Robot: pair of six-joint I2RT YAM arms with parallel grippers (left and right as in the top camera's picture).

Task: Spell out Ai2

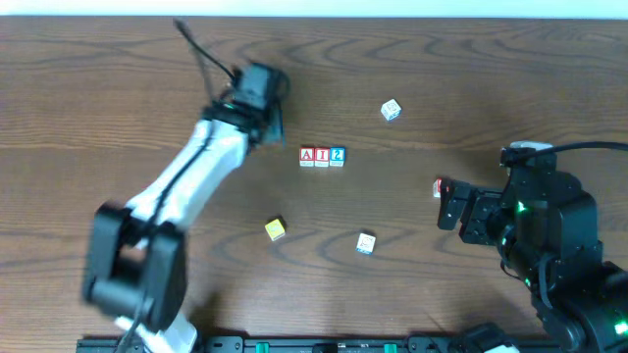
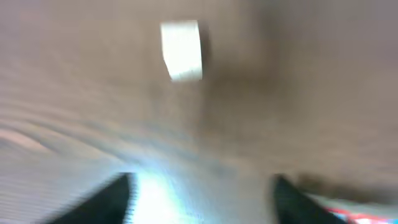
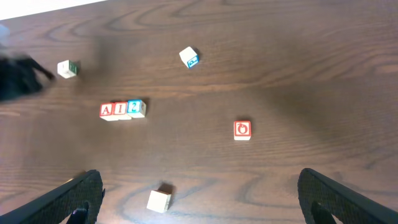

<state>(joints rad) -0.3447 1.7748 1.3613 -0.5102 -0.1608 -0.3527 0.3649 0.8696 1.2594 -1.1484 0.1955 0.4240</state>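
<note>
Three letter blocks stand touching in a row mid-table: a red A (image 1: 307, 156), a red I (image 1: 322, 156) and a blue 2 (image 1: 337, 156). The row also shows in the right wrist view (image 3: 122, 110). My left gripper (image 1: 276, 126) is up and to the left of the row, apart from it. Its view is blurred, with the jaws (image 2: 205, 202) open and empty. My right gripper (image 1: 451, 206) is far right of the row. Its jaws (image 3: 199, 180) are open wide and hold nothing.
Loose blocks lie around: a white one (image 1: 391, 110) at the back, a yellow one (image 1: 276, 229), a white-and-blue one (image 1: 365, 243), and a red one (image 1: 439, 186) beside my right gripper. A pale block (image 2: 181, 50) shows ahead of the left jaws.
</note>
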